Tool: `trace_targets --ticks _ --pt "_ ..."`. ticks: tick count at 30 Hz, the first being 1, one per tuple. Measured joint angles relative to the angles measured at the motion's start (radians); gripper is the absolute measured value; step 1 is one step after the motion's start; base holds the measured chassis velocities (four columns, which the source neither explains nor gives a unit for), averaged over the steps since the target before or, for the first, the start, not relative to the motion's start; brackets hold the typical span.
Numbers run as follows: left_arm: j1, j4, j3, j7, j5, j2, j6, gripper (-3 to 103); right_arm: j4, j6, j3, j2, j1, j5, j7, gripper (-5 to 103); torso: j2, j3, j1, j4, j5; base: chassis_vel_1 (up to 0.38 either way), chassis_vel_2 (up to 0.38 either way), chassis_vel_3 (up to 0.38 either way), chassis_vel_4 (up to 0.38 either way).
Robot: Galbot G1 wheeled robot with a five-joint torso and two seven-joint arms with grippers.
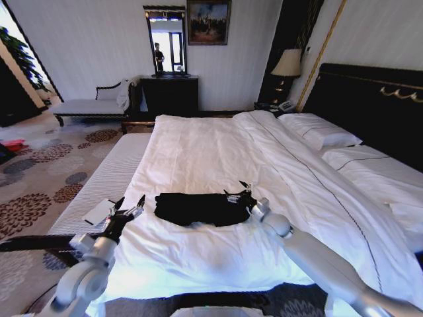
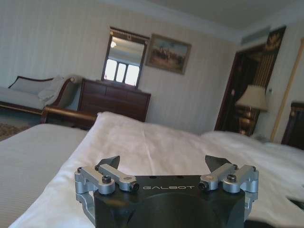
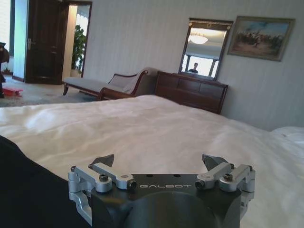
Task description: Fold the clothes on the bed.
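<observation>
Head view showed my left gripper low left of centre, jaws wide apart and empty, beside the black T-shirt bunched mid-frame; my right gripper, equally spread and empty, touched its right edge. I judged pinching corners best; bed offered open duvet beyond.
</observation>
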Motion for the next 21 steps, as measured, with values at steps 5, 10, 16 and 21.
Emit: trace_targets --ticks 5,10,16,21 --pt "0.08 -0.008 -0.01 0.031 0.049 -0.026 -0.037 100 -0.116 0.009 -0.085 0.07 0.099 -0.004 -0.013 100 0.0 0.0 0.0 -0.0003 -0.0002 0.0 0.0 0.0 0.0" --pt "0.103 -0.031 0.007 0.037 0.066 -0.034 -0.046 100 -0.229 0.036 -0.152 0.135 0.169 -0.029 -0.03 100 0.0 0.0 0.0 -0.0005 -0.0002 0.0 0.0 0.0 0.0" --pt "0.098 -0.057 0.033 0.031 0.067 -0.033 -0.044 100 -0.362 0.074 -0.231 0.253 0.229 -0.07 -0.051 100 0.0 0.0 0.0 -0.0005 0.0 0.0 0.0 0.0 0.0" --pt "0.101 -0.058 0.021 0.029 0.059 -0.031 -0.043 100 -0.414 0.085 -0.265 0.329 0.251 -0.087 -0.057 100 0.0 0.0 0.0 -0.0001 -0.0002 0.0 0.0 0.0 0.0"
